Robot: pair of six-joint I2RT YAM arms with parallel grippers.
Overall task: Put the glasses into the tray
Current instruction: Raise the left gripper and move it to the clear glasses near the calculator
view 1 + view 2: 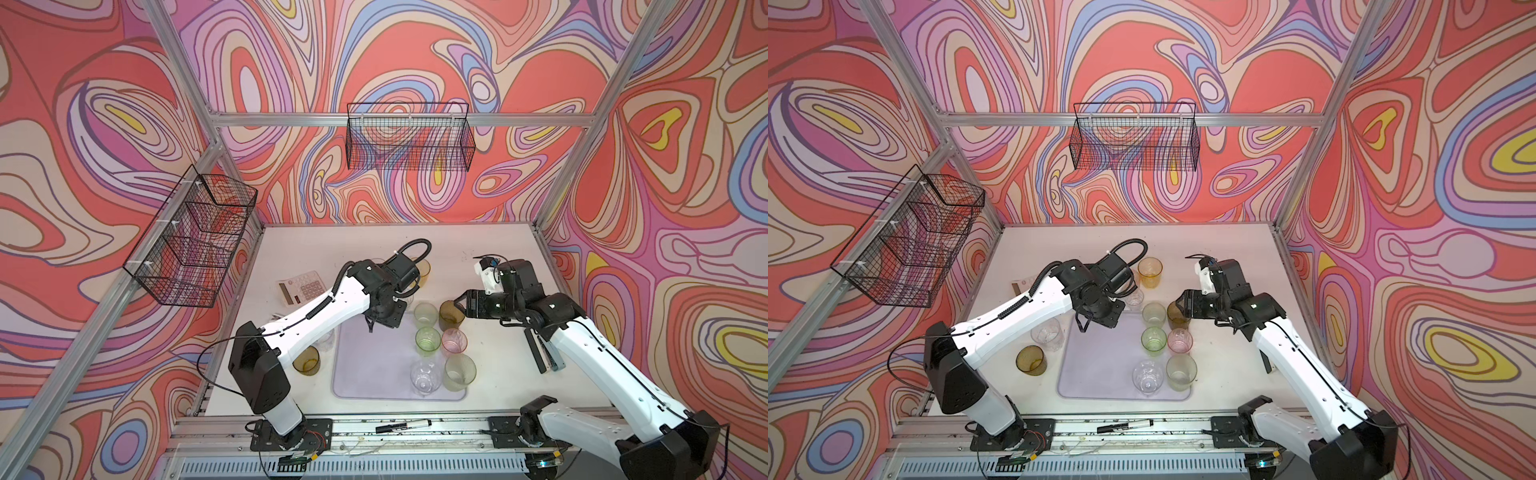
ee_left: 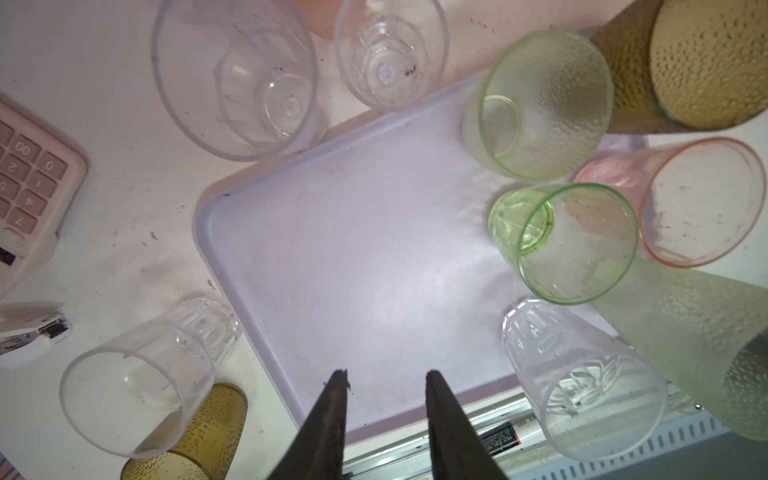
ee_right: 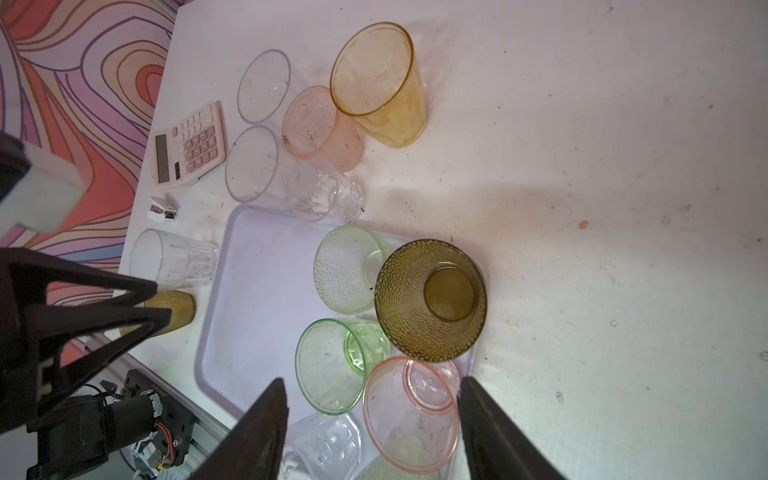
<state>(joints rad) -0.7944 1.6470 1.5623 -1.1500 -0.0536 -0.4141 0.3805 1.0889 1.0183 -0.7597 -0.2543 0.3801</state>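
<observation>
Nearest, a black marker (image 1: 403,426) lies on the rail in front of the table (image 1: 503,361). Just behind it sits the tray (image 1: 365,374), its left half bare. Six of the glasses stand upright on its right half, two by two. At the near edge are a clear faceted glass (image 1: 424,376) and a pale green dimpled glass (image 1: 459,372). Behind them stand a light green glass (image 1: 428,340) and a pink glass (image 1: 454,340). Farthest are a second pale green glass (image 1: 424,313) and an olive-brown glass (image 1: 451,316) at the far right corner; I cannot tell whether its base sits fully inside the rim.

The right hand (image 3: 374,382) hovers by that corner, fingers spread wide and gripping nothing; in its wrist view the pink glass shows between them. The left hand (image 2: 386,374) hangs over the bare part of the tray, fingers parted with nothing between them.

Left of the tray, a second olive-brown glass (image 1: 306,361) and a clear ribbed glass (image 1: 1047,334) stand just beside the rim, partly covered by the left arm in both top views. Just beyond the tray's far edge stand a wide clear glass (image 2: 235,79) and a small clear glass (image 2: 390,54), with a pink calculator (image 1: 301,289) and a small white stapler-like thing (image 3: 164,208) to their left. Farther back stand a peach glass (image 3: 320,129) and an amber-yellow glass (image 1: 1150,272). Two black wire baskets (image 1: 195,245) hang on the frame beyond.
</observation>
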